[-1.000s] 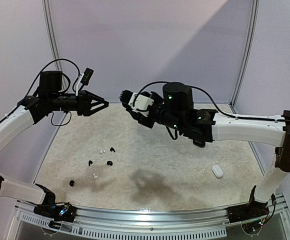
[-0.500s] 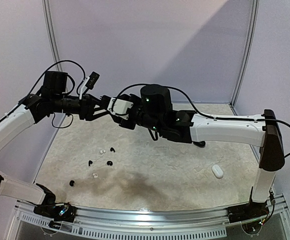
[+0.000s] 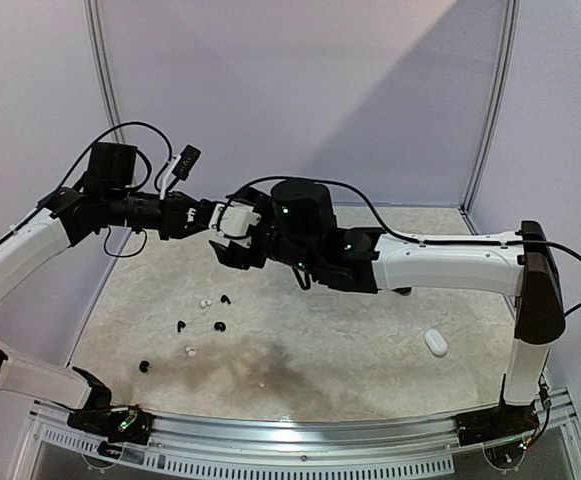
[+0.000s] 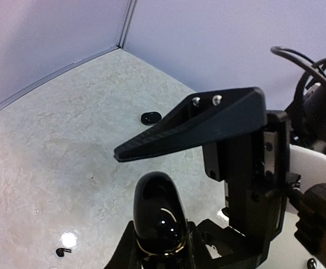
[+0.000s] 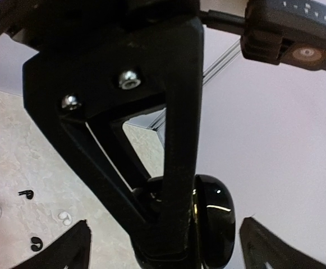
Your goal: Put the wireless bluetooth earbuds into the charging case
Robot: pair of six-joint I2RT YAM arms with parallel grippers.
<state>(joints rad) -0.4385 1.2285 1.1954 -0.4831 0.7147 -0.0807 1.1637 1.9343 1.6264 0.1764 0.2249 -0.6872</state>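
- Right arm has swung over to the left since a second ago, and the right gripper now meets the left gripper in mid-air above the far left of the table. The left jaws, spread wide back then, have drawn in.
- Top view: six wireless bluetooth earbuds lie loose and scattered on the near left of the table below the grippers, four black and two white, none touching. A white charging case sits alone, well apart on the right.
- Left wrist view: there it is, the glossy black charging case, clamped between the left fingers and sticking up past them. One right finger slants just above it and blocks part of the scene behind. A small black oval item lies beyond, too small to name. One black earbud lies at the lower left.
- Right wrist view: the right jaws stand wide apart on either side of the case and touch nothing. The left gripper's finger fills the middle and covers part of the case. Two black and two white earbuds show on the table at the lower left.
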